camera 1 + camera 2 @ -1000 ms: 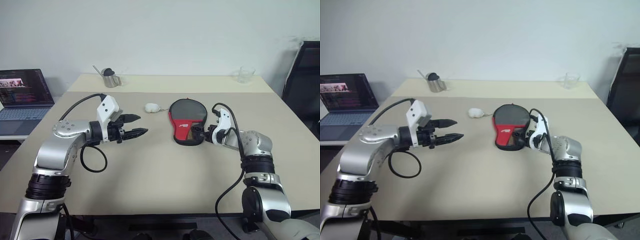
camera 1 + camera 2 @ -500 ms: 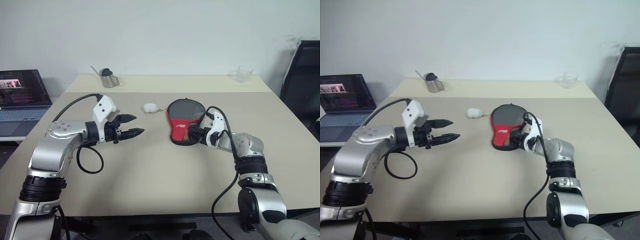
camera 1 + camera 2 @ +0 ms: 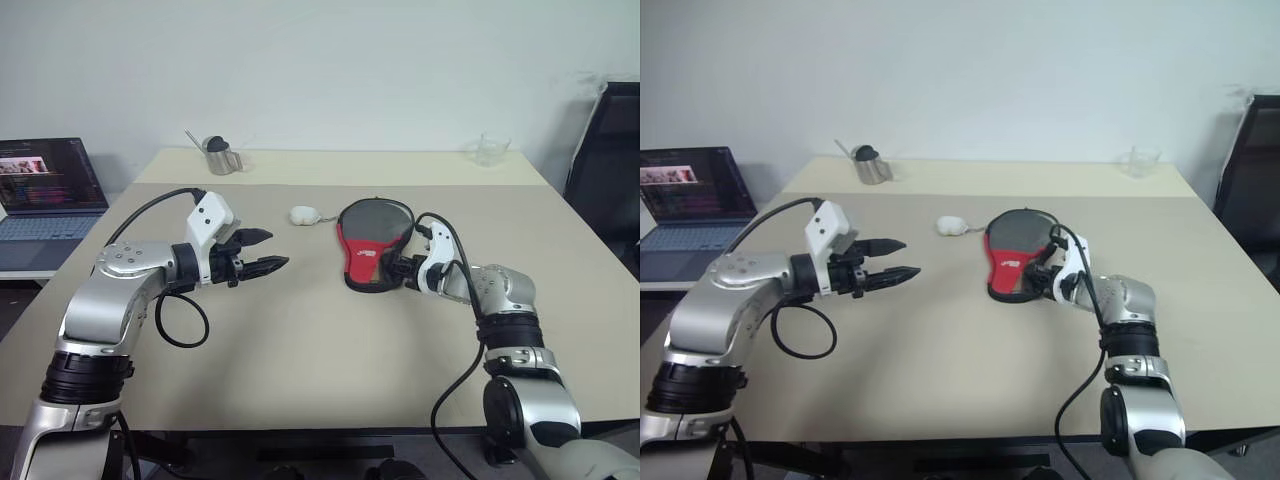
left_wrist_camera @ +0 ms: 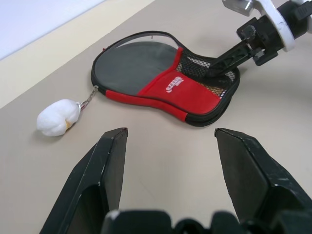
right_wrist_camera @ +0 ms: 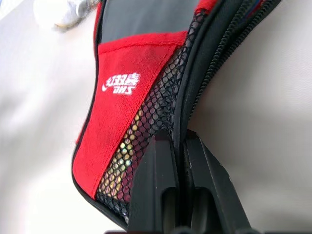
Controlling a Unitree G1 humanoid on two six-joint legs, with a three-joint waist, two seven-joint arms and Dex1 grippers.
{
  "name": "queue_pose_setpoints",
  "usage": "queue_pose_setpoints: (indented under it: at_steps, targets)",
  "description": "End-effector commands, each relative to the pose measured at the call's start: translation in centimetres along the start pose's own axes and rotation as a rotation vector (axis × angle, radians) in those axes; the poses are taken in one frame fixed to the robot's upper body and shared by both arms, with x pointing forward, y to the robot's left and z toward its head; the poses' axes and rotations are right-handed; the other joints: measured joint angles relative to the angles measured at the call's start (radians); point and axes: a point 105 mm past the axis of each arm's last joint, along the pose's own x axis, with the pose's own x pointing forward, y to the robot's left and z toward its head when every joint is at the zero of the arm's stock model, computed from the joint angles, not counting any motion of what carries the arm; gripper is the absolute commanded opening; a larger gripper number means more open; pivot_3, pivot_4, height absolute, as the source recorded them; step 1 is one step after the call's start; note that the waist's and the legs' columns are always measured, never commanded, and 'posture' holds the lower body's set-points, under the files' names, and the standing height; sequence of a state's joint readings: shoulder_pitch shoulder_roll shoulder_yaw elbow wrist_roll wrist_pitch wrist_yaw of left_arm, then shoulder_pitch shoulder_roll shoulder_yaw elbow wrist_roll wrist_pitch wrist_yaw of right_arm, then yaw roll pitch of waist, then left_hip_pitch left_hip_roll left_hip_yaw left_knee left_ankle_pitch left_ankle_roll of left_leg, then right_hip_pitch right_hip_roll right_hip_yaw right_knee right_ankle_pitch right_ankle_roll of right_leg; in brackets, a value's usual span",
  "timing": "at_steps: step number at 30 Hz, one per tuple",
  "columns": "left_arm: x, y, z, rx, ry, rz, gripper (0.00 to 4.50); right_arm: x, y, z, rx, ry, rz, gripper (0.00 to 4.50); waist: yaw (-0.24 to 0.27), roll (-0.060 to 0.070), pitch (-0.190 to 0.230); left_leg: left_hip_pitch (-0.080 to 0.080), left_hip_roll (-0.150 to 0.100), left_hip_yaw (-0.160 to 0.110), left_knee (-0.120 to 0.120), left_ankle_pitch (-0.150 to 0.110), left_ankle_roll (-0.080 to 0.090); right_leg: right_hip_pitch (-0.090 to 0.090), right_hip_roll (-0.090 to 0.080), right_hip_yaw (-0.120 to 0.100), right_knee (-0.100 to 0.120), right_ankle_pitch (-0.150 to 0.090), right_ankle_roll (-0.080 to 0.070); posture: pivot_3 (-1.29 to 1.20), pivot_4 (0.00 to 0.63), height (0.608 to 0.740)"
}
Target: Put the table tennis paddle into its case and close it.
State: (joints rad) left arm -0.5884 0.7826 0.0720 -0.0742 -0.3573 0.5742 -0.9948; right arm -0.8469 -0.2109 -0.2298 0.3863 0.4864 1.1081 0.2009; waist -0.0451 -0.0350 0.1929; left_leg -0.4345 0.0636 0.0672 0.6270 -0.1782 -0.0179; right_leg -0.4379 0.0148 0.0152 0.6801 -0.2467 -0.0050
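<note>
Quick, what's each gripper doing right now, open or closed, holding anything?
Left gripper: open, holding nothing, above the table.
Right gripper: shut on the edge of the case, at its narrow mesh end.

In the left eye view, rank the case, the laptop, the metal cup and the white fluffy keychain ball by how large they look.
1. laptop, cut off by the frame edge
2. case
3. metal cup, which is farther away
4. white keychain ball

Office: laptop (image 3: 45,190), desk (image 3: 320,340), chair (image 3: 605,150)
</note>
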Motion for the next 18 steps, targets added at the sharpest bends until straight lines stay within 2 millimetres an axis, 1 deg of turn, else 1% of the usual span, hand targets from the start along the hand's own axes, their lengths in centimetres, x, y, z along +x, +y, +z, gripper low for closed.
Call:
queue_pose_setpoints:
  at_steps: [1, 4, 6, 11, 15, 18]
  targets:
    - [-0.1, 0.0, 1.2, 0.046, -0.035, -0.007, 3.12, -1.2, 0.2, -0.9, -0.049, 0.055, 0.033, 0.03, 0.004, 0.0, 0.0, 0.0, 0.0, 0.0, 0.0, 0.0, 0.0, 0.0, 0.0, 0.0, 0.0, 0.0, 0.0, 0.0, 0.15, 0.74]
    - [0.1, 0.4, 0.9, 0.038, -0.03, 0.014, 3.12, -2.3, 0.0, -1.4, -0.075, 0.09, 0.043, 0.03, 0.007, 0.0, 0.0, 0.0, 0.0, 0.0, 0.0, 0.0, 0.0, 0.0, 0.0, 0.0, 0.0, 0.0, 0.0, 0.0, 0.15, 0.74]
    - [0.3, 0.3, 1.0, 0.036, -0.036, 0.004, 3.12, -3.0, 0.0, -2.0, -0.098, 0.119, 0.057, 0.03, 0.011, 0.0, 0.0, 0.0, 0.0, 0.0, 0.0, 0.0, 0.0, 0.0, 0.0, 0.0, 0.0, 0.0, 0.0, 0.0, 0.15, 0.74]
    - [0.9, 0.1, 0.9, 0.032, -0.04, -0.023, 3.12, -5.1, 0.2, -4.8, -0.176, 0.228, 0.12, 0.03, 0.014, 0.0, 0.0, 0.0, 0.0, 0.0, 0.0, 0.0, 0.0, 0.0, 0.0, 0.0, 0.0, 0.0, 0.0, 0.0, 0.15, 0.74]
    - [1.3, 0.1, 0.9, 0.031, -0.042, -0.038, 3.12, -6.5, 0.1, -6.4, -0.217, 0.288, 0.146, 0.03, 0.014, 0.0, 0.0, 0.0, -0.001, 0.0, 0.0, 0.0, 0.0, 0.0, 0.0, 0.0, 0.0, 0.0, 0.0, 0.0, 0.15, 0.74]
    - [1.8, 0.1, 0.9, 0.032, -0.045, -0.054, 3.12, -7.5, 0.5, -8.0, -0.245, 0.333, 0.184, 0.03, 0.015, -0.001, 0.0, 0.0, -0.001, -0.001, 0.001, 0.0, 0.0, 0.001, 0.0, -0.001, 0.0, 0.0, 0.0, 0.0, 0.15, 0.74]
